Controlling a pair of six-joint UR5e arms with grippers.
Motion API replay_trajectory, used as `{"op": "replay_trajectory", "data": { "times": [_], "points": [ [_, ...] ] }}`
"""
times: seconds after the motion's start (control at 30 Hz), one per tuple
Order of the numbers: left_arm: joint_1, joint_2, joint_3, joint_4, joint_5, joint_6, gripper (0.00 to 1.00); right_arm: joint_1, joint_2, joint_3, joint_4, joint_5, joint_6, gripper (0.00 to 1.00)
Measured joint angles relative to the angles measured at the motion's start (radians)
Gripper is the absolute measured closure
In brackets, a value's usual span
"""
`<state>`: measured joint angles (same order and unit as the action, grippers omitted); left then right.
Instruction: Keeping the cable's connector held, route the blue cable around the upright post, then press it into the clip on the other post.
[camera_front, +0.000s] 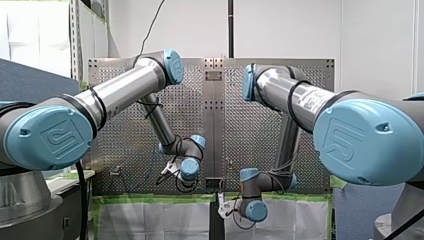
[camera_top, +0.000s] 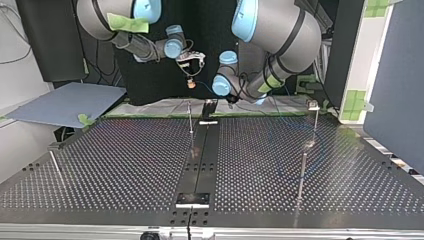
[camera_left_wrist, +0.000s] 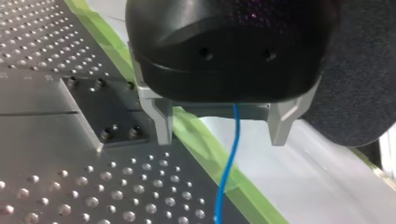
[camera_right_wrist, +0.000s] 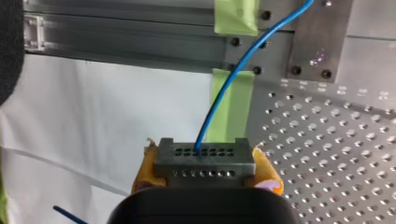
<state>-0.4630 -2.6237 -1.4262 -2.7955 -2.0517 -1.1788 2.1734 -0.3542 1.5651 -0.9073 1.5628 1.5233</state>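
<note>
In the right wrist view my right gripper (camera_right_wrist: 204, 175) has its yellow pads (camera_right_wrist: 144, 172) shut on a grey connector block (camera_right_wrist: 204, 158). The blue cable (camera_right_wrist: 233, 74) rises out of the block and arcs away over the table's edge. My left gripper (camera_left_wrist: 222, 133), black with metal fingers (camera_left_wrist: 162, 123), stands open, and the blue cable (camera_left_wrist: 229, 172) hangs loose between the fingers without being pinched. In the top view my right gripper (camera_top: 190, 82) hovers behind the table's far edge, with my left gripper (camera_top: 231, 98) close beside it. A thin upright post (camera_top: 190, 120) stands ahead of them.
Two more posts rise at the top view's right, one (camera_top: 315, 112) with a clip-like head and one (camera_top: 301, 172) nearer the camera. A short post (camera_top: 54, 162) stands at the left. Green tape (camera_left_wrist: 201, 140) lines the perforated table's (camera_top: 125, 165) edge. A grey board (camera_top: 65, 102) lies at the left.
</note>
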Motion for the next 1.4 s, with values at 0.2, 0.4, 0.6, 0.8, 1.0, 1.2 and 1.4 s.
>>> {"op": "replay_trajectory", "data": {
  "times": [0.2,0.4,0.6,0.8,1.0,1.2,1.4],
  "points": [
    [-0.003,0.000,0.000,0.006,0.003,-0.002,0.01,0.001,-0.044,0.030,0.002,-0.003,-0.005,1.00],
    [-0.004,0.000,0.000,0.015,0.029,-0.001,0.01,0.008,-0.090,0.044,0.017,0.003,-0.011,1.00],
    [-0.004,0.000,0.000,0.019,0.052,0.008,0.01,0.005,-0.104,0.054,0.021,0.006,-0.023,1.00],
    [-0.008,0.000,0.000,0.032,0.085,0.006,0.01,0.001,-0.105,0.055,0.022,0.009,-0.029,1.00],
    [-0.011,0.000,0.000,0.035,0.093,-0.011,0.01,0.000,-0.106,0.055,0.022,0.008,-0.039,1.00],
    [-0.013,0.000,0.000,-0.006,0.126,-0.044,0.01,0.000,-0.117,0.056,0.024,0.002,-0.042,1.00],
    [-0.014,0.000,0.000,-0.029,0.173,-0.091,0.01,-0.001,-0.156,0.073,0.023,0.001,-0.042,1.00]
  ]
}}
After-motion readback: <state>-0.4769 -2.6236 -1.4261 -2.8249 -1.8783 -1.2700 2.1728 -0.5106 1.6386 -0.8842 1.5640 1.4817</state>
